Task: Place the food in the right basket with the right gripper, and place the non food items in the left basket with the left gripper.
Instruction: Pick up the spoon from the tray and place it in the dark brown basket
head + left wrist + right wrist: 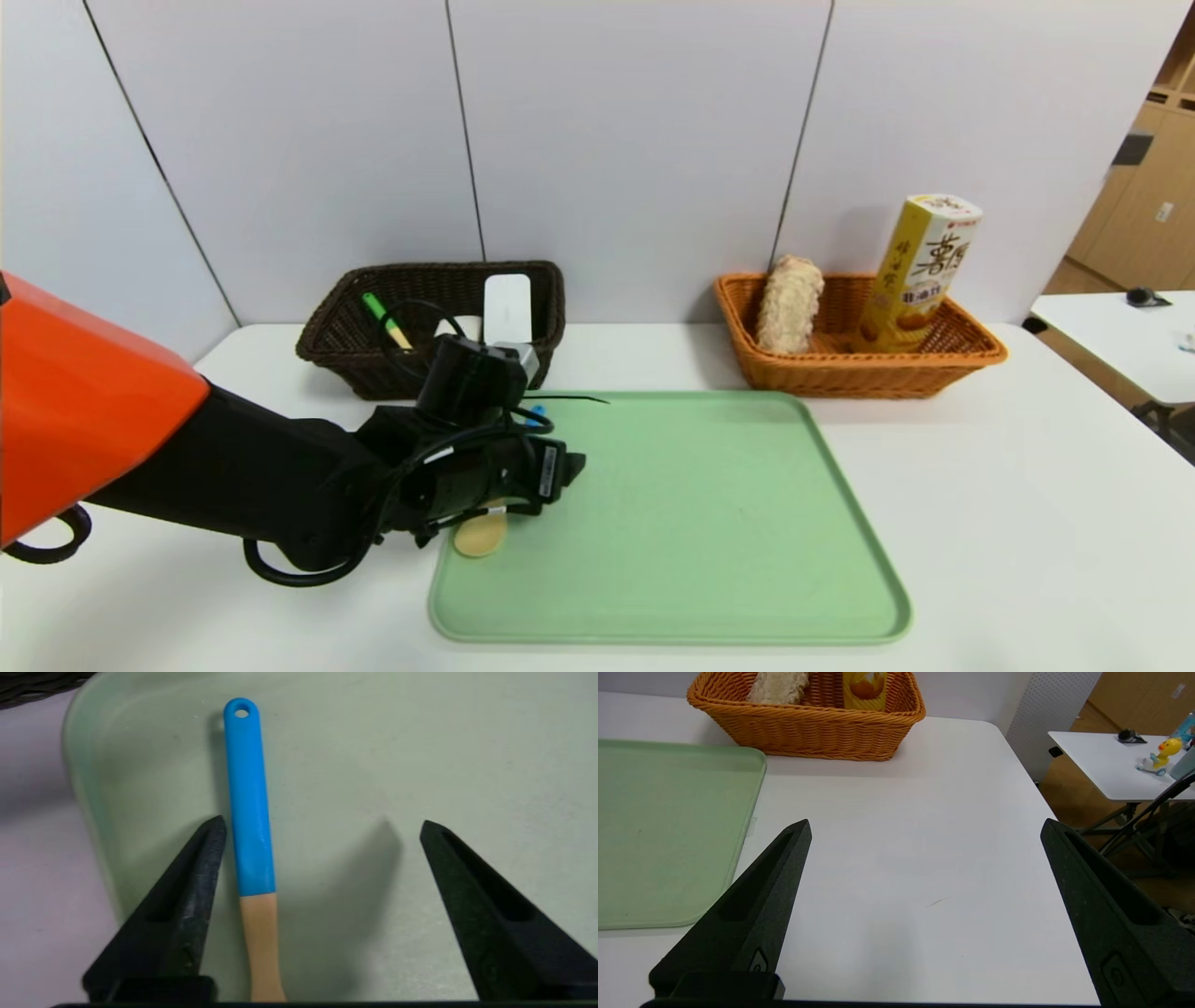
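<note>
Held wide apart, the fingers of the left gripper point(322, 826) are lowered over the far-left part of the green tray point(709, 523), and nothing is clamped between them. Between the two fingers a spatula point(250, 826) is seen lying flat on the tray, its blue handle just beside one finger point(187, 896), though contact cannot be confirmed, and well apart from the other finger. In the head view the spatula's tan blade point(481, 537) is shown at about 6 o'clock from the gripper body, and a small piece of the blue handle is seen at about 12 o'clock of it. At roughly 11 o'clock from the gripper, the dark brown basket point(336, 359) is set on the white table point(1027, 523), with a green pen point(385, 319) and a white box point(508, 308) inside it. At about 2 o'clock, beyond the tray's far-right corner, the orange basket point(840, 373) is placed, holding a piece of bread point(789, 303) and a yellow carton point(920, 271), both leaning upright. The right gripper point(924, 826) is parked above bare table to the right of the tray, its fingers spread wide with nothing between them.
</note>
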Controlling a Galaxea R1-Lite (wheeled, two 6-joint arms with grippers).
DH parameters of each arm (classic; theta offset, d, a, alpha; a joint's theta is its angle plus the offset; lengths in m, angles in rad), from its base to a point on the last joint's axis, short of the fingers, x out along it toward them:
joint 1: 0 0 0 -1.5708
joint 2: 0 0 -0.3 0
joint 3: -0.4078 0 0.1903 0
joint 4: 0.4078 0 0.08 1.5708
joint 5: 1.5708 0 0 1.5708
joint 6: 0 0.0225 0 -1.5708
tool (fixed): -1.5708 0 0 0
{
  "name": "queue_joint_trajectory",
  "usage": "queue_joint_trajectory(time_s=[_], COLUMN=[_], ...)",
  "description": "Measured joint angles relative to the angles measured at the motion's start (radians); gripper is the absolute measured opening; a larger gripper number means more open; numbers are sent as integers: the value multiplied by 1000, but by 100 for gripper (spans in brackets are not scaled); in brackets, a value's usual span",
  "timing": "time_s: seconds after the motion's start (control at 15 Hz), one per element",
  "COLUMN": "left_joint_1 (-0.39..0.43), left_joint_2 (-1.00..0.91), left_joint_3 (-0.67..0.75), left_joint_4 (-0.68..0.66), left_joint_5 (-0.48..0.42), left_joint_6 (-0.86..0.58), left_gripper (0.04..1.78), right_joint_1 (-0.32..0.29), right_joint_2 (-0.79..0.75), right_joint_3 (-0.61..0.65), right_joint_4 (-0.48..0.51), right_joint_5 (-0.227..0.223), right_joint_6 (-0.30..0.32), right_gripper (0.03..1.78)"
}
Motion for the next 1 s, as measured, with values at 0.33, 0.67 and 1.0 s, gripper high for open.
queue_joint_trajectory(time_s=[0.33, 0.67, 1.0], left_joint_1=[2, 6, 9], left_joint_2=[-4, -17, -31], left_joint_3=[1, 1, 1], left_joint_4=[4, 8, -4], left_joint_5=[-2, -3, -4], left_joint_6=[-2, -7, -4], left_gripper=[80, 7, 7], right_joint_1=[0, 0, 0], right_joint_2=[0, 0, 0], right_joint_3=[-2, -5, -4], right_joint_4=[0, 0, 0], right_joint_5=[1, 0, 1], right_joint_6=[0, 0, 0], right_gripper=[169, 169, 169])
